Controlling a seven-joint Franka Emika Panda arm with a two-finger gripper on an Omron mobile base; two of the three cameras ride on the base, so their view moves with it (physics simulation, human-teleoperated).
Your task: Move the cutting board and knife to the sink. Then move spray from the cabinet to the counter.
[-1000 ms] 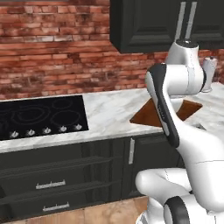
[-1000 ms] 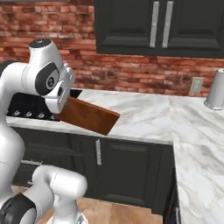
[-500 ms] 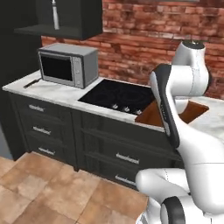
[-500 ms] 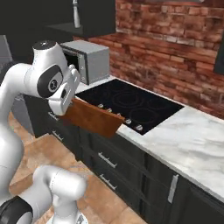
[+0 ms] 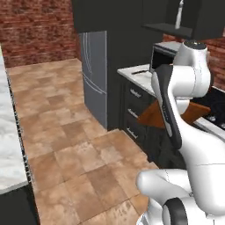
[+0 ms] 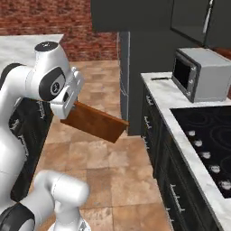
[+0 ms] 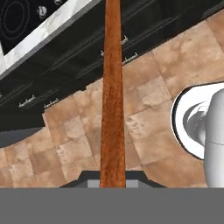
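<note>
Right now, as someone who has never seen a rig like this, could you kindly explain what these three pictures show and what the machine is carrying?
It is a rendered kitchen with a white robot arm on a base that drives. Two pictures come from cameras on that base, behind the arm to its left and right; the third looks along the tool itself.

The tool is shut on the cutting board, a thin reddish-brown wooden board held out over the tiled floor. In the hand view you see that board edge-on, as a long brown strip.

Along the wall runs a white marble counter over dark drawers. On it stands a grey microwave, with a black cooktop set in beside it. A steel fridge stands farther along.
</note>
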